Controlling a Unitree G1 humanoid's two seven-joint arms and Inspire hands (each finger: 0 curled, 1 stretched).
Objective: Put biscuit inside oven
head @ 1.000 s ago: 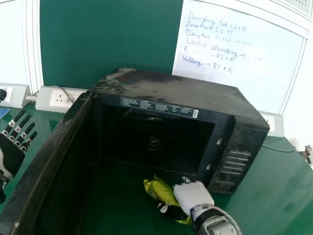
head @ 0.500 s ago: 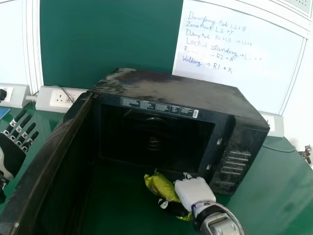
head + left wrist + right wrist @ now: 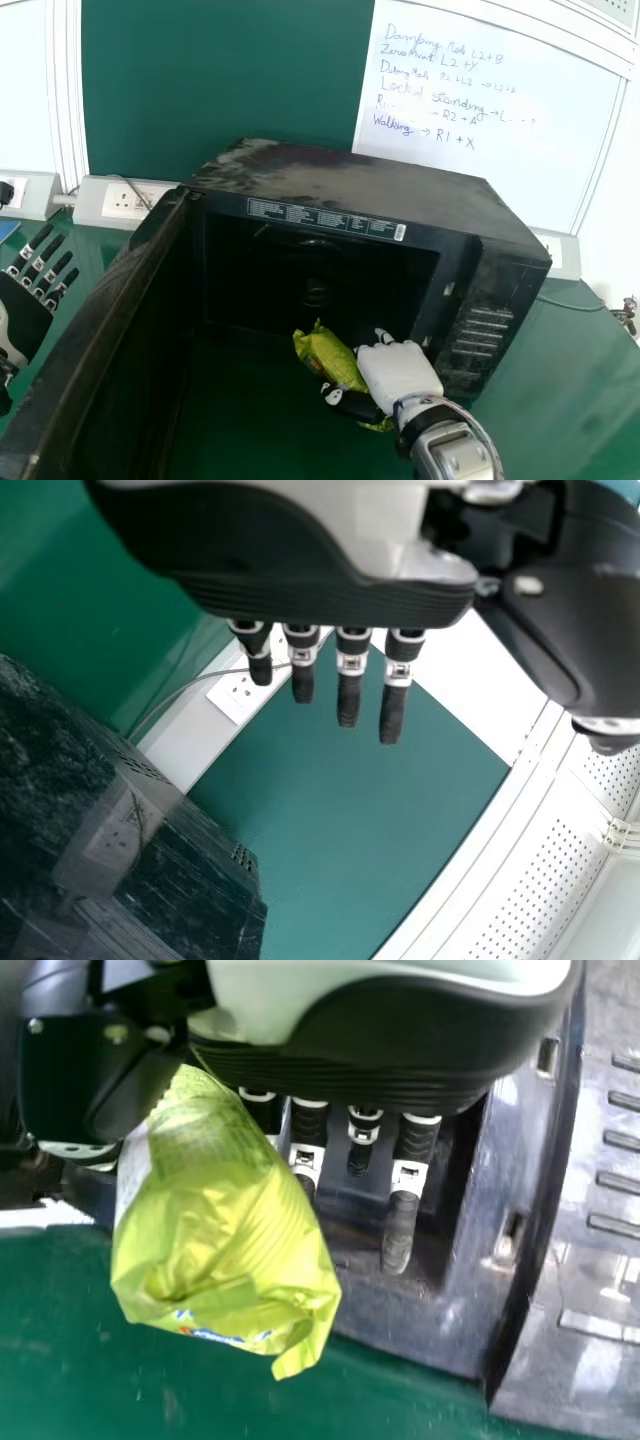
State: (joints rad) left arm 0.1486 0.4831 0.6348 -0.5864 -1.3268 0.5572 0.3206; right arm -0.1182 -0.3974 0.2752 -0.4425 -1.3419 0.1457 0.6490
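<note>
at the mouth of the black oven [image 3: 380, 185]: my right hand [image 3: 400, 372], clamped on the yellow-green biscuit packet [image 3: 322, 352]. thumb [image 3: 355, 405] on one side, fingers on the other, packet between them. its crinkled end sticks out past my grip, blue print near that end in the right wrist view. packet lies tilted before the opening, toward the cavity's right part as seen from my head; whether its tip crosses the sill, cannot tell.

oven door [image 3: 90, 320] swung wide on the left, inside of the cavity dark. vent-like slots on the oven's right front, near my right hand.

my left hand [image 3: 22, 310] off beyond the door, over the green table [image 3: 580, 370], well apart from the packet. fingers straight and spread, nothing in them.

behind the oven: green board [image 3: 220, 80], a whiteboard [image 3: 480, 165] with handwriting, a wall socket [image 3: 125, 203] beside the door's hinge side.
</note>
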